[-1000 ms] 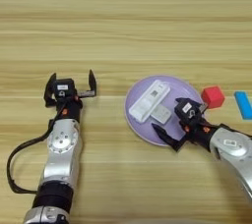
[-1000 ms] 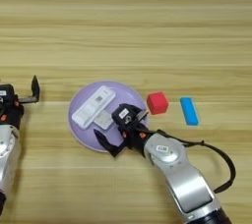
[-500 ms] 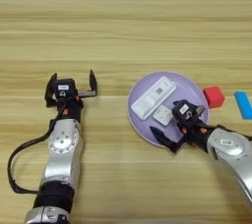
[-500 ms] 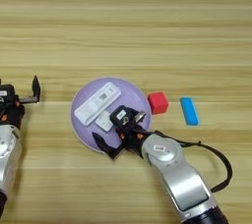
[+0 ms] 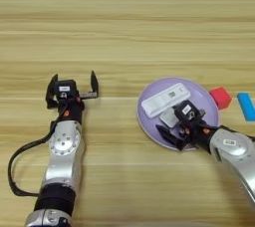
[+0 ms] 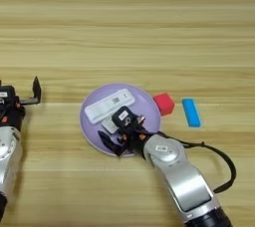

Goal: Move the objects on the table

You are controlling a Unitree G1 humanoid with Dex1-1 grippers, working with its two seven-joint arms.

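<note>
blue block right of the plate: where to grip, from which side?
Grip the blue block across its narrow width at mid-length, from straight above. It lies flat, long axis running front to back, apart from the red cube, so both long sides look free for the fingers.

Left gripper [image 5: 72,87] was parked at 9 o'clock, fingers spread. Right gripper [image 5: 175,132] sat at 4 o'clock, fingers apart.

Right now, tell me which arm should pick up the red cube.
Right. The right pincer is over the lilac plate, next to the red cube; the left pincer is open, far across the table.
</note>
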